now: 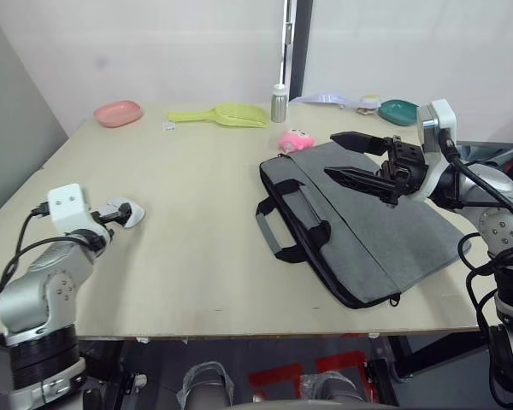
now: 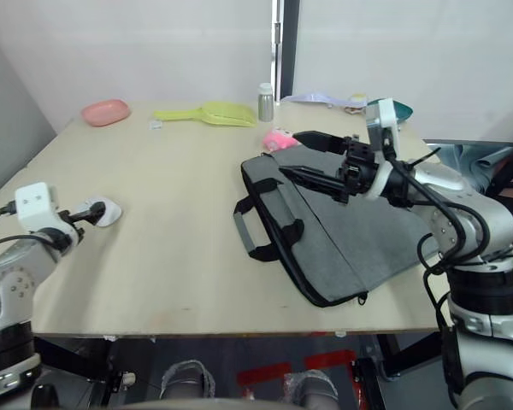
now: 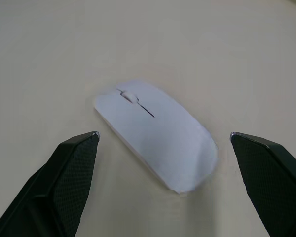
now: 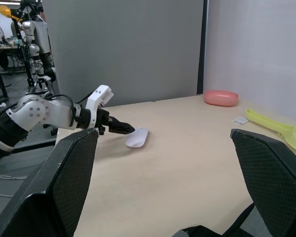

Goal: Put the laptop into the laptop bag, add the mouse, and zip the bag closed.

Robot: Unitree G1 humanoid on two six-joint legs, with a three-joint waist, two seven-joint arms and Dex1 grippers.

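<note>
1. Left tool [image 3: 163, 140] is hanging right at the mouse [image 1: 130, 213], fingers spread wide on either side of it, not touching it as far as I can see.
2. Mouse is sitting flat on the table [image 1: 188, 248] near its left edge, well apart from the bag.
3. Laptop bag [image 1: 368, 222] is lying flat on the right half of the table, handles [image 1: 286, 226] pointing toward the middle.
4. Right tool [image 1: 356, 158] is hovering over the bag's far end, fingers apart, gripping nothing.
5. Pink plush toy [image 1: 296, 139] is sitting just beside the bag's far corner.
6. Along the back edge: pink dish [image 1: 118, 113], yellow scoop [image 1: 222, 114], small bottle [image 1: 279, 103], teal bowl [image 1: 398, 111].
</note>
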